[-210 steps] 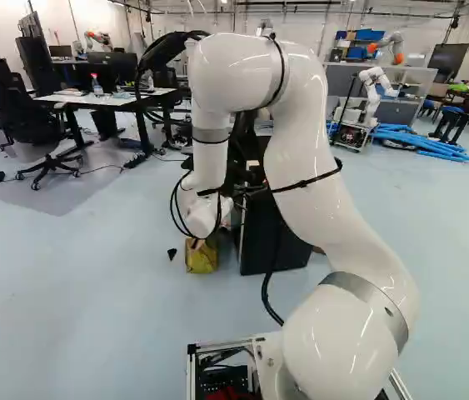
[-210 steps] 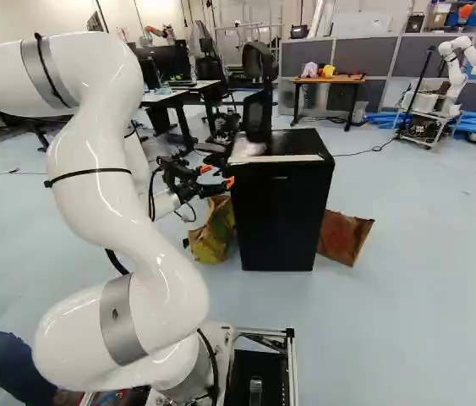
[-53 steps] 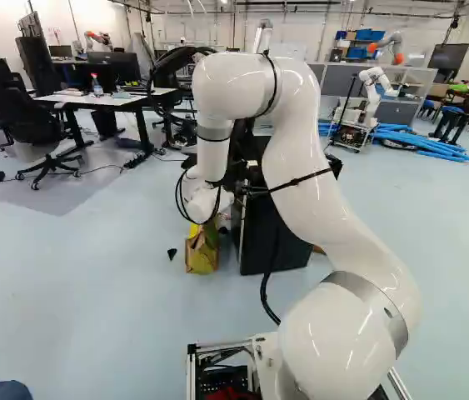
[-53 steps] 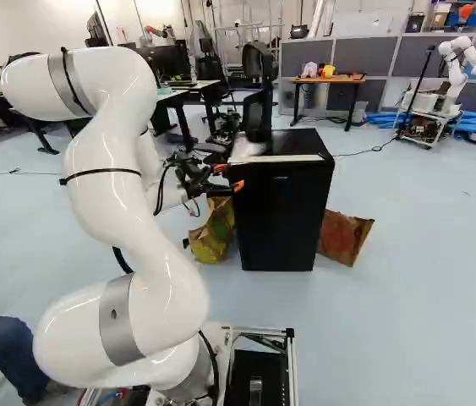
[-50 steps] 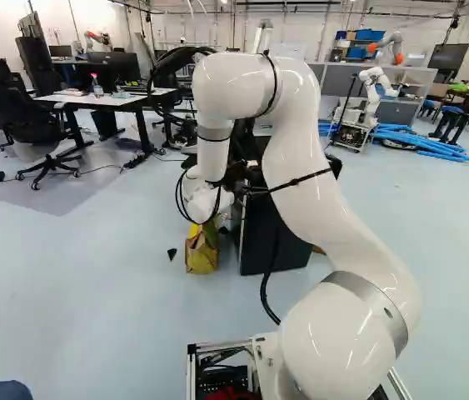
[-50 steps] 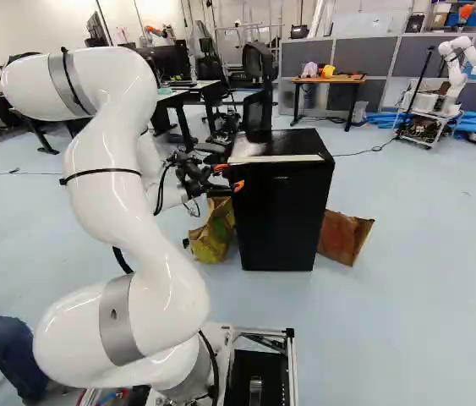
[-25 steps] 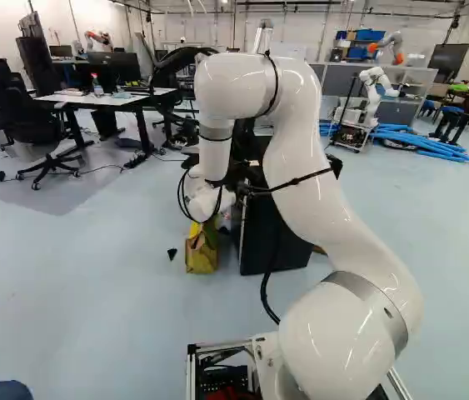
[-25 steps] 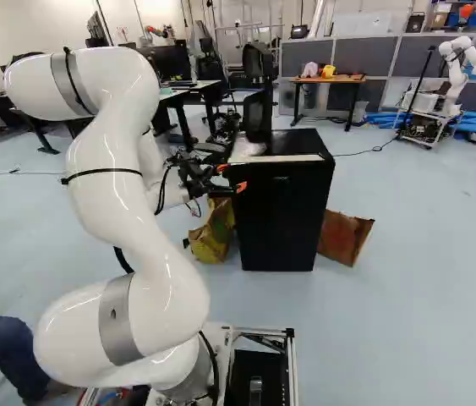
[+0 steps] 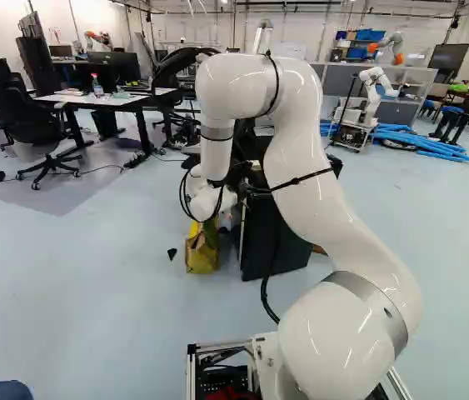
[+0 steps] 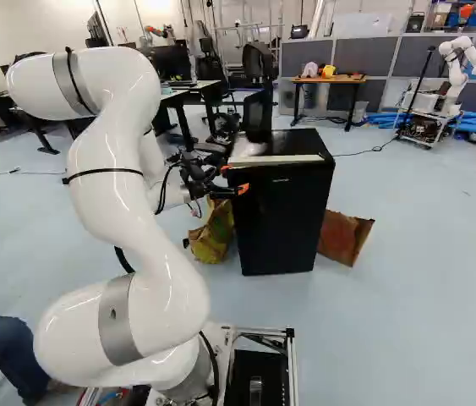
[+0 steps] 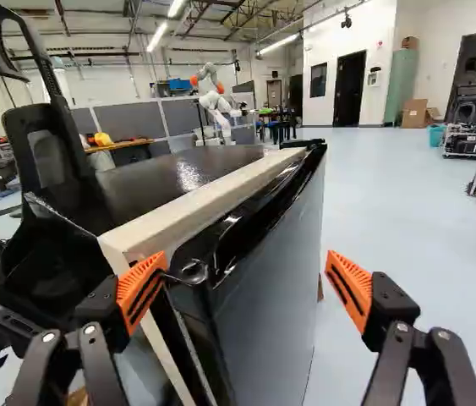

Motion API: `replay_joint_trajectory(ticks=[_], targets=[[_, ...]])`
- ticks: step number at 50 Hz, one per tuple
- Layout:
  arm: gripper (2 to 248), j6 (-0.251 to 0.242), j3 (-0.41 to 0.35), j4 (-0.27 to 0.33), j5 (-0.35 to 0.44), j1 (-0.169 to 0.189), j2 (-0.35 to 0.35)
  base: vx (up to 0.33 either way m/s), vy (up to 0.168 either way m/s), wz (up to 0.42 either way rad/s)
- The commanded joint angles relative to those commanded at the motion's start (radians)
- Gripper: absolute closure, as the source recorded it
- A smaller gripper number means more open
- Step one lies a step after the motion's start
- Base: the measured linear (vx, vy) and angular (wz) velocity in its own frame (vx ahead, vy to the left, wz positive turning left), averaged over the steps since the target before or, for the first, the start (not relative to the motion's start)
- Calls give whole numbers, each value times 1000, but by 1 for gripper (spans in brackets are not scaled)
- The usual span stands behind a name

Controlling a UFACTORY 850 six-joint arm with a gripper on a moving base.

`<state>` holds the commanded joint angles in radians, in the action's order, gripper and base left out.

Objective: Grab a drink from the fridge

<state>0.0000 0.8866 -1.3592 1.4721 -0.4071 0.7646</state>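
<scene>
One glossy white jointed arm (image 10: 123, 220) rises in the right base view. At its three o'clock stands a crumpled yellow-and-brown paper bag (image 10: 212, 235); at the bag's one o'clock, the black two-fingered gripper (image 10: 233, 179), jaws wide, the glossy black door (image 11: 263, 296)'s near edge between them, though I can't tell whether either touches. At the gripper's four o'clock stands the boxy black fridge (image 10: 280, 233), upright; at its four, a reddish-brown paper bag (image 10: 344, 236)

Roomy lab with a pale blue floor (image 9: 109, 308)
White walls (image 11: 377, 38), strip lights (image 11: 158, 35) overhead, grey partitions (image 10: 360, 56), black office chair (image 9: 30, 117) beside a white-topped desk (image 9: 101, 99).
</scene>
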Motion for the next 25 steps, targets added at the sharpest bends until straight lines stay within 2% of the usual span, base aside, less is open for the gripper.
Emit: replay_joint_trajectory(ticks=[25], targets=[[3, 0, -39, -48, 0, -9, -19, 0, 0, 0]])
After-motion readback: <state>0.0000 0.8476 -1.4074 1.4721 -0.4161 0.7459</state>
